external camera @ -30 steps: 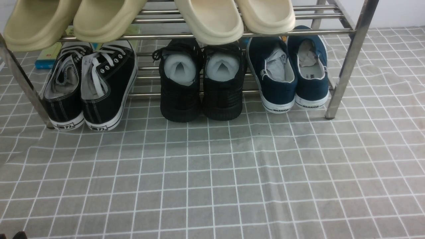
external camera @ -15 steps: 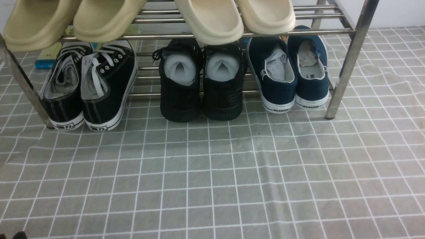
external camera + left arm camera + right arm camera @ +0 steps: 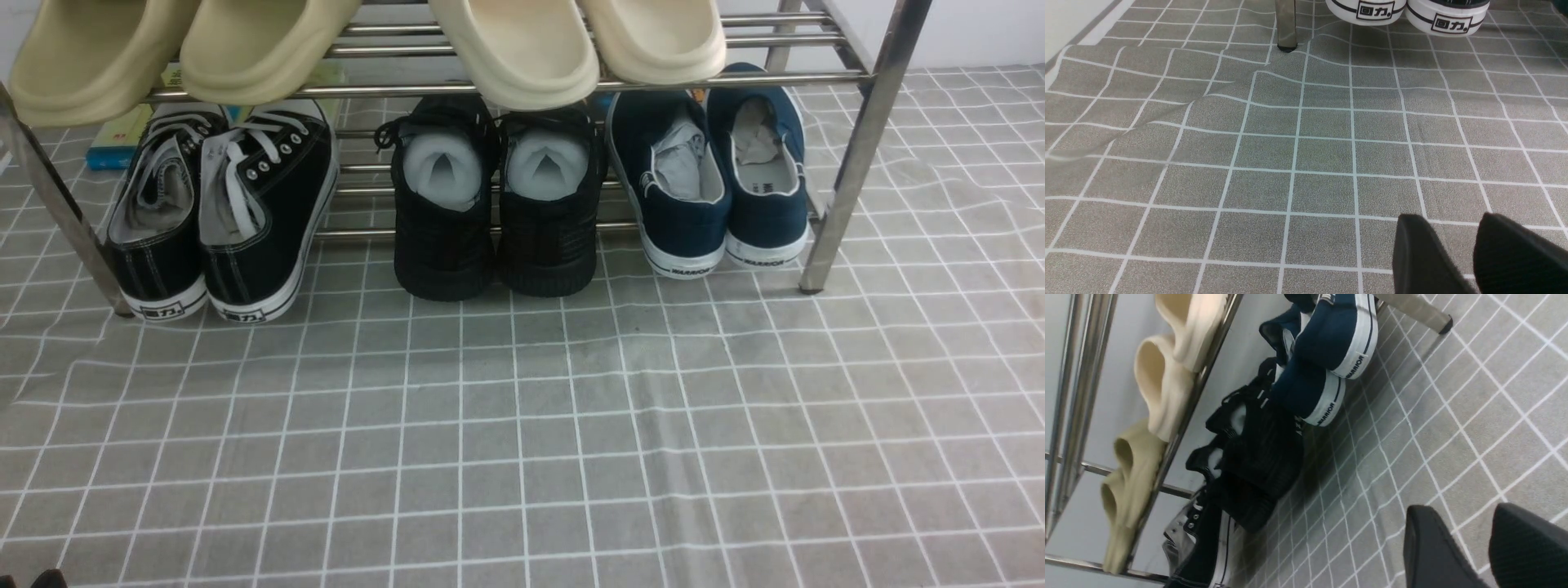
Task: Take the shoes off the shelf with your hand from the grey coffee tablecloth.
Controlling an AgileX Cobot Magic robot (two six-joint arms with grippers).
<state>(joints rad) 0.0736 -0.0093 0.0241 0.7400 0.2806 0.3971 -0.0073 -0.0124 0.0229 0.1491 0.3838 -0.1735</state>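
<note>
The blue shoes (image 3: 686, 224) stand on the lower tier of the shelf (image 3: 857, 139), at its right end, just beside the right front leg. Their heels point toward the robot and hang a little over the front bar. Both shoes have paper inside, and the two touch each other along their sides. In the right wrist view the blue shoes (image 3: 1327, 347) show white soles with the word "WARRIOR" on the heels.

On the same tier, a pair of all-black shoes (image 3: 498, 229) is in the middle, close to the blue pair. A pair of black sneakers (image 3: 220, 220) with white laces is at the left end. On the upper tier lie cream slippers (image 3: 514, 49) and yellowish slippers (image 3: 180, 49).

The shelf stands on the cloth (image 3: 522, 425), which has some creases near the shelf legs. The part of the cloth in front of the shelf is bare.

No arm is visible in the front view. The left tool (image 3: 1451, 222) is above the cloth with its jaws apart and nothing between them; it is well apart from the sneakers' heels. The right tool (image 3: 1461, 512) also has its jaws apart and holds nothing. It is over the cloth, well apart from the blue shoes.
</note>
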